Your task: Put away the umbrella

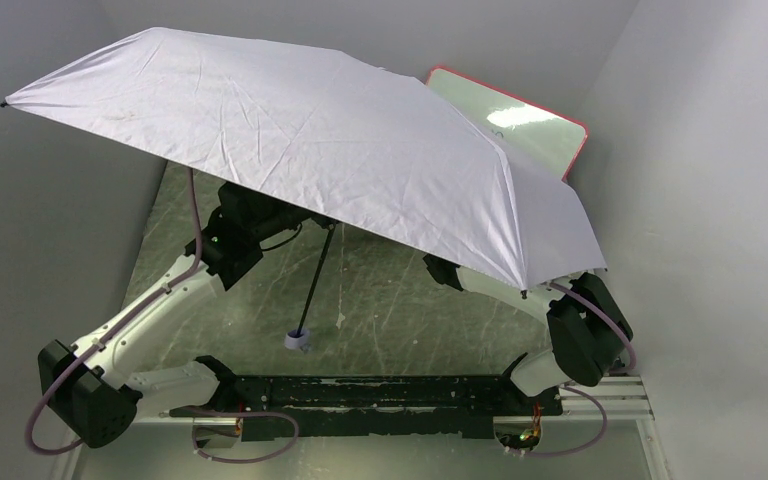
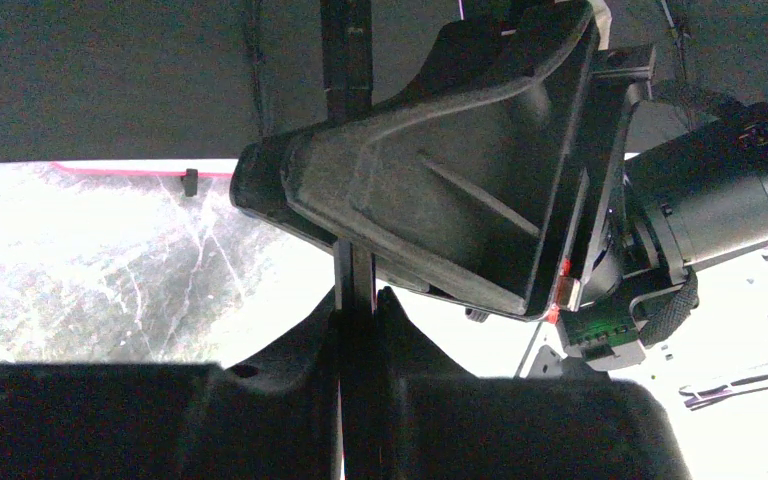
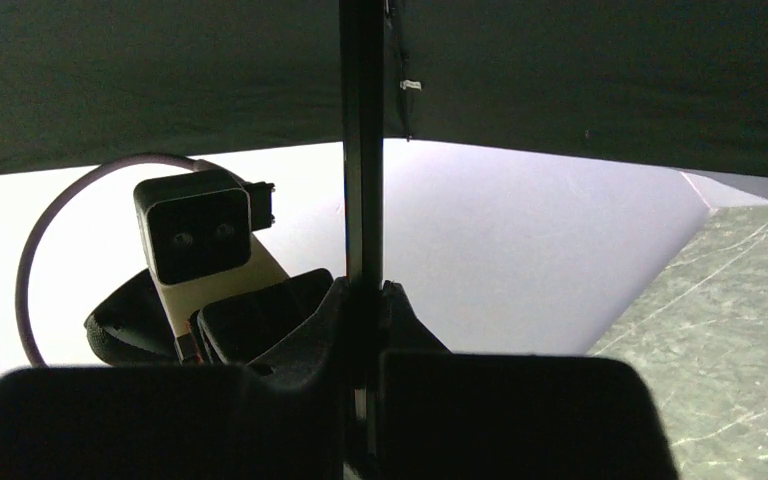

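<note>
The umbrella stands open, and its lavender canopy covers the middle of the table. Its black shaft slants down to the pale handle, which hangs above the table. Both arms reach under the canopy, so both grippers are hidden in the top view. In the left wrist view my left gripper is shut on the shaft, with the right gripper's body close above it. In the right wrist view my right gripper is shut on the shaft under the black lining.
A white board with a red rim leans at the back right. Grey walls close in on both sides. The canopy's rib tips reach near the left wall and the right arm's elbow. A black rail runs along the near edge.
</note>
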